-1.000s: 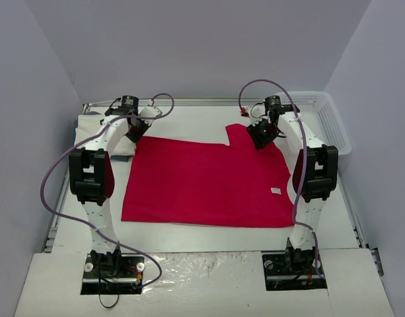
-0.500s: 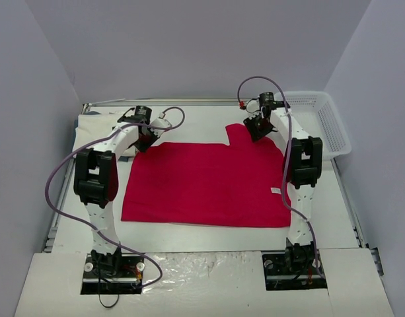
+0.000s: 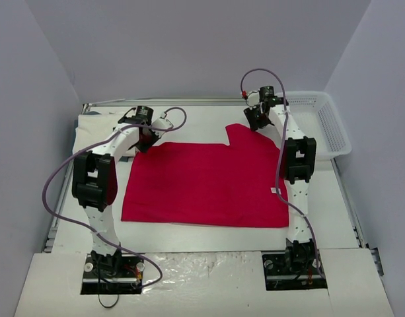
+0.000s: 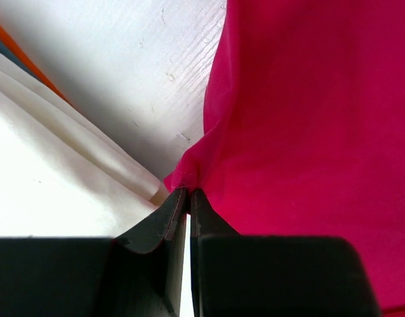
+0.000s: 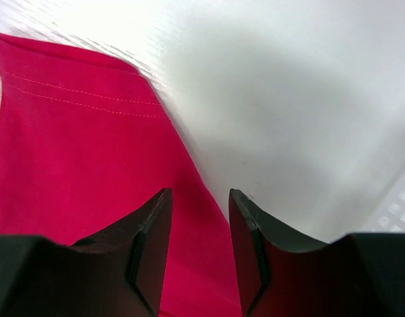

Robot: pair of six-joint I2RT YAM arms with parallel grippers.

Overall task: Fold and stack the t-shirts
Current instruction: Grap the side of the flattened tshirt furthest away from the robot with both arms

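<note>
Red shirt [image 3: 209, 181]: corner pinched tight at my left gripper [image 4: 189, 193]; my right gripper [image 5: 199, 195], half-open and empty, has shifted farther out over its edge.

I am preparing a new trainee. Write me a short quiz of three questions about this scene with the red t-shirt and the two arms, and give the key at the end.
1. True or false: the right gripper stands open above an edge of the red t-shirt.
2. Which gripper is shut on an edge of the red t-shirt?
3. The white mesh basket stands at which part of the table? A) far right corner B) far left corner C) near edge, between the arm bases

Key
1. True.
2. The left gripper; the cloth bunches at its closed tips.
3. A.
</note>
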